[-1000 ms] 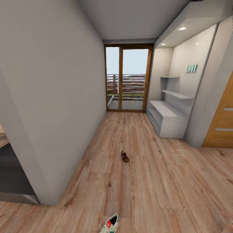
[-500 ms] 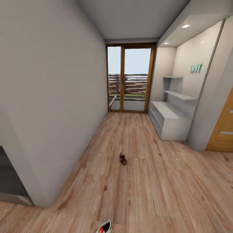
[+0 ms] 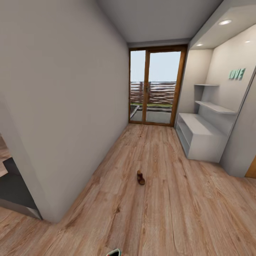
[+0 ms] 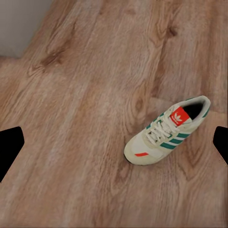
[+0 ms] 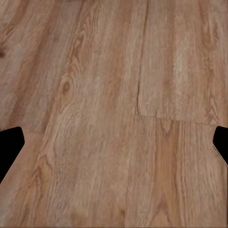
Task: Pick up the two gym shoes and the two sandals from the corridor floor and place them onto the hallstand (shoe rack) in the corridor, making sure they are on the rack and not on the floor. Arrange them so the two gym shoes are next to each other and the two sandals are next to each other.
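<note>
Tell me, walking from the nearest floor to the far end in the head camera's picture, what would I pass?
Gym shoe at the near edge → brown sandal on the corridor floor → white hallstand by the right wall → glass door at the far end.

Light brown wood-grain plank corridor floor (image 3: 170, 199), darker knots and streaks. White lace-up gym shoe (image 4: 166, 131): cream-white upper, green side stripes, red-orange tongue label, small red-orange mark near the toe, dark inside. Small dark brown flat sandal (image 3: 140, 177). Low white-grey open hallstand (image 3: 199, 137). Pale grey walls (image 3: 64, 106), white ceiling. Glass door with warm brown wooden frame (image 3: 156, 87); brown slatted railing and pale blue sky behind. Mint-green wall letters (image 3: 236, 74). Black finger edges in both wrist views.
</note>
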Controlling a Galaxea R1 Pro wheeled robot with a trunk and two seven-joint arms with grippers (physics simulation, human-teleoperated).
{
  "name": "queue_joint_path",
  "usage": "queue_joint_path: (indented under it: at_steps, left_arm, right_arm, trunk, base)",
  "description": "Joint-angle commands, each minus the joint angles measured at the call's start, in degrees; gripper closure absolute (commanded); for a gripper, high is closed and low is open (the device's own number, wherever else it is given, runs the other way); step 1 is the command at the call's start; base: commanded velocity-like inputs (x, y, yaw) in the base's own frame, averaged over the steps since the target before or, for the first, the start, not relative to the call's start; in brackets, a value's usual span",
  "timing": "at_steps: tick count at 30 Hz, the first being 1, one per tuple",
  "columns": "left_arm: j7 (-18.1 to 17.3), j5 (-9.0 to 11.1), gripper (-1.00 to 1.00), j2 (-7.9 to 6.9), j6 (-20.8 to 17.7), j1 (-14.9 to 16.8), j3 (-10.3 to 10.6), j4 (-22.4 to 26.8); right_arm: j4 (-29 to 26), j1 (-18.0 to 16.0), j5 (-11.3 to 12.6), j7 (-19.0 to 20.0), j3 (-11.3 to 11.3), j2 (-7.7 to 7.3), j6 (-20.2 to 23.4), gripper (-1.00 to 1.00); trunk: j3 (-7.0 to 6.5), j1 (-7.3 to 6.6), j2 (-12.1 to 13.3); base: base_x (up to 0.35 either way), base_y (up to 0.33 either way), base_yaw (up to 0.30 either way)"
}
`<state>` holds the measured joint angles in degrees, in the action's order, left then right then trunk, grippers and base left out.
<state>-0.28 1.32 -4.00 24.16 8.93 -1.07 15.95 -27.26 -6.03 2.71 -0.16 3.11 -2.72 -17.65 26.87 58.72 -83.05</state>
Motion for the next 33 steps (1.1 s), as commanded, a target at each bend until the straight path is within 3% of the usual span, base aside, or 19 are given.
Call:
queue_joint_path:
  at_steps: [1, 20, 29, 33]
  left_arm:
    - [-0.02, 0.12, -1.00, 0.00, 0.18, 0.04, -0.08, -0.04]
    - [0.10, 0.11, -1.00, -0.01, 0.18, 0.04, -0.08, -0.04]
    - [0.14, 0.15, -1.00, -0.10, 0.18, 0.04, -0.11, -0.04]
    - [0.03, 0.17, -1.00, -0.20, 0.23, 0.04, -1.42, -0.04]
  right_arm:
    - [0.04, -0.03, 0.28, -0.02, -0.07, -0.01, -0.19, -1.00]
    - [-0.03, -0.03, 0.16, 0.05, -0.21, -0.28, -0.19, -1.00]
    - [0.00, -0.03, 0.19, -0.01, -0.04, -0.27, -0.19, -1.00]
    - [0.01, -0.03, 0.19, -0.02, -0.03, -0.27, -0.19, -1.00]
  trunk:
    - [0.06, 0.01, -0.03]
    - [0.06, 0.01, -0.03]
    - [0.06, 0.01, -0.03]
    - [0.06, 0.01, -0.03]
  base:
    - [0.137, -0.251, 0.069]
    - [0.138, -0.251, 0.007]
    - [0.143, -0.251, -0.206]
    - [0.177, -0.241, -0.194]
